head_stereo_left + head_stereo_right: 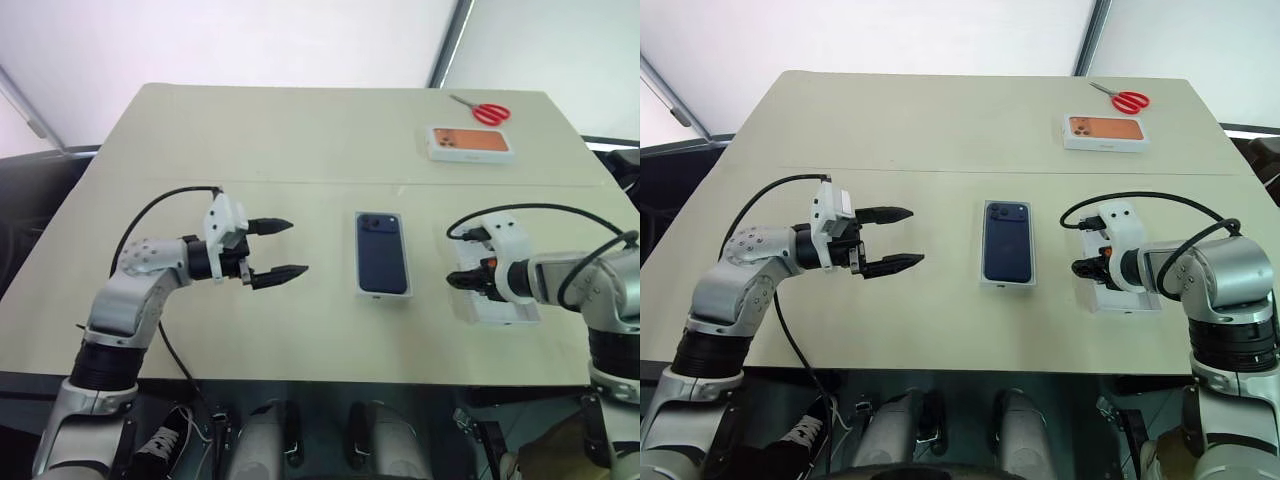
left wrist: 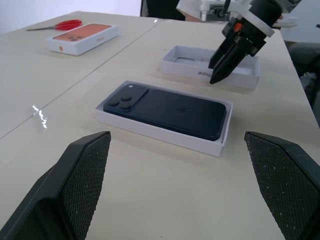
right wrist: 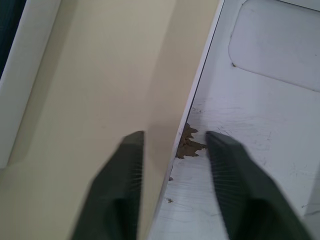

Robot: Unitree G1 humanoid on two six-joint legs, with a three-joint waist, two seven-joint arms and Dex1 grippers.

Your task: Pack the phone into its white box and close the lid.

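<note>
Two grippers: both black two-fingered grippers are over the pale beige counter (image 1: 250, 140), one on each side of the phone's box.
Left gripper (image 1: 298, 247): its fingers stand wide apart with nothing between them. It hangs above the counter's left half and points level across the counter toward the phone's box, well apart from it.
Right gripper (image 1: 456, 280): it tilts down at the left long wall of the upturned lid, one finger outside the wall and one inside. The fingers stand a little apart, and the right wrist view shows a narrow gap between each pad and the wall, so no clamp is seen.
Lid (image 1: 505, 312): the shallow white rectangular cardboard box top lies on the counter with its plain white inside facing up, close to the counter's right edge and nearer the front edge than the far one. A small brown torn patch (image 3: 190, 142) marks its inner floor beside the wall that the right gripper straddles.
Phone (image 1: 382, 252): the slim dark navy-blue smartphone lies flat inside the white box, back up, with its wide camera block across the end toward the counter's far edge.
White box (image 1: 383, 295): the shallow white cardboard base sits around the counter's middle, long sides running front to far, near the lid but not touching it.
Far right corner: a white box with an orange phone picture (image 1: 470, 143) lies flat; red-handled scissors (image 1: 487, 112) lie just beyond it at the far edge.
</note>
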